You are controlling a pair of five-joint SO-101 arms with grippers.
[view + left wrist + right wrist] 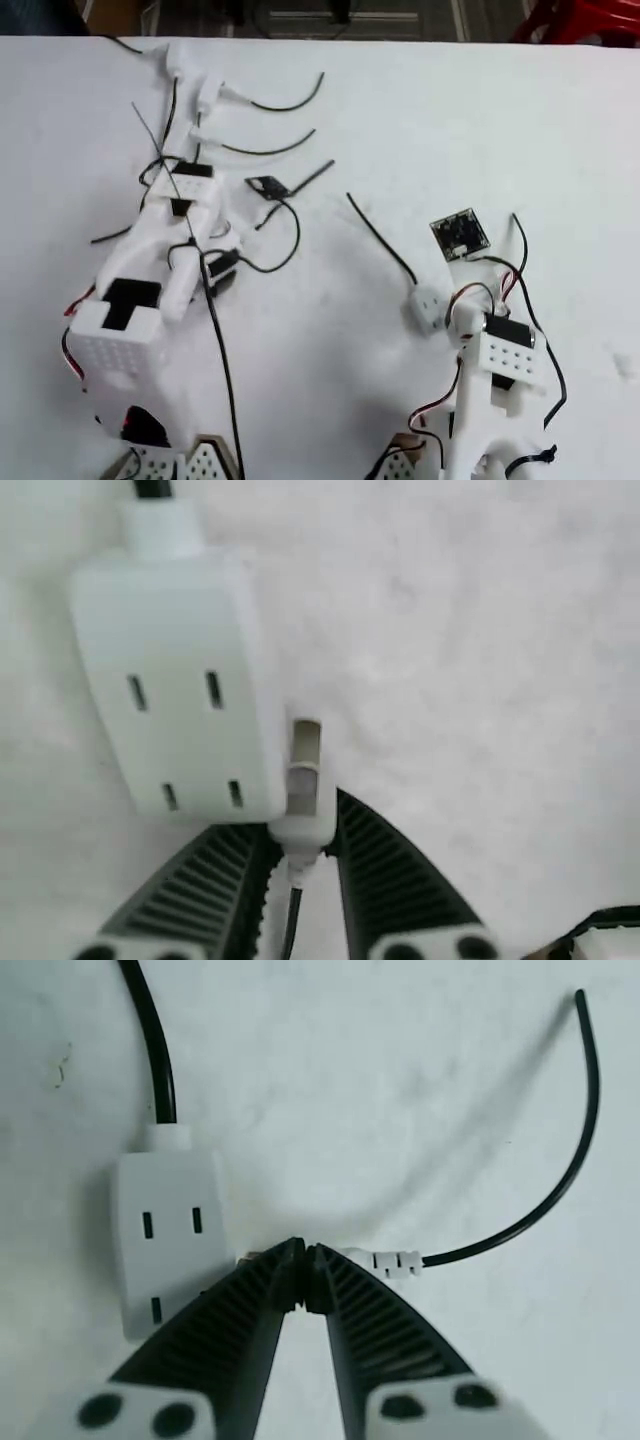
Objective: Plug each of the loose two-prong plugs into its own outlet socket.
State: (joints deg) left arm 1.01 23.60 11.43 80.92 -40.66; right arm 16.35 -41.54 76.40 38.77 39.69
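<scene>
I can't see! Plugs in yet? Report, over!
Left pincer shut on plug beside outlet block, not inserted. Right pincer shut on second plug beside second block.

White tbl (450, 110), red chair (590, 15) behind

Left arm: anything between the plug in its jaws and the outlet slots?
Nothing visible. The plug sits close beside the outlet block, prongs pointing along its side wall, and the four slots on its face are bare. The plug just isn't lined up with them.
</scene>
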